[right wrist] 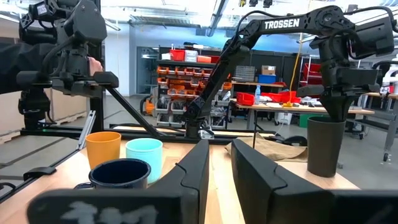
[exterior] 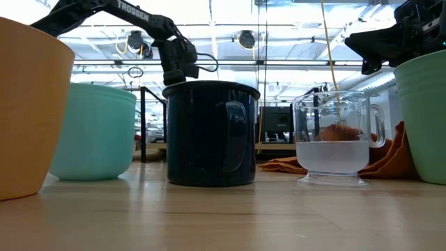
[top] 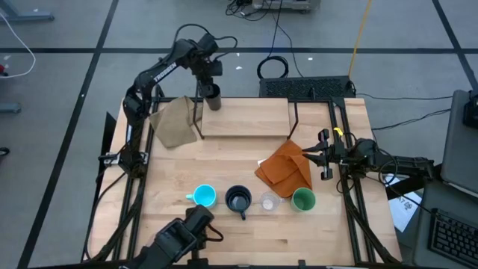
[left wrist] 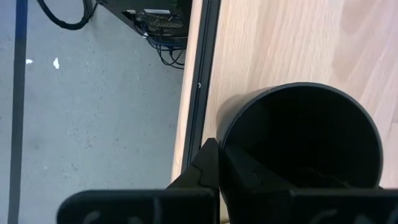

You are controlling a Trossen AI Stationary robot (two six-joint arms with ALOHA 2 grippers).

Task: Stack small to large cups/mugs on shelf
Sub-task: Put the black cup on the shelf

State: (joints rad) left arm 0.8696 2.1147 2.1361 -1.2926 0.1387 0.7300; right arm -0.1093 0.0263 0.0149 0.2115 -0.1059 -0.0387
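My left gripper (top: 211,88) is at the far left corner of the shelf (top: 246,119), shut on the dark brown cup (top: 213,99). The right wrist view shows that cup (right wrist: 324,146) upright under the gripper. Along the table's near side stand the light blue mug (top: 204,196), the navy mug (top: 238,199), the clear cup (top: 269,201) and the green cup (top: 303,199). The orange cup (right wrist: 102,149) stands beside the light blue mug. My right gripper (top: 323,155) waits at the table's right edge, its fingers a little apart with nothing between them. My left gripper pinches the dark brown cup's rim (left wrist: 225,144), one finger inside the cup and one outside. The fingers come from above, pointing steeply down. The cup is upright over the shelf's corner (left wrist: 205,74); whether its bottom rests on the board I cannot tell.
A tan cloth (top: 175,119) lies at the shelf's left end, close to the held cup. An orange cloth (top: 285,166) lies on the table between the shelf and the green cup. Most of the shelf board (left wrist: 280,50) is bare wood.
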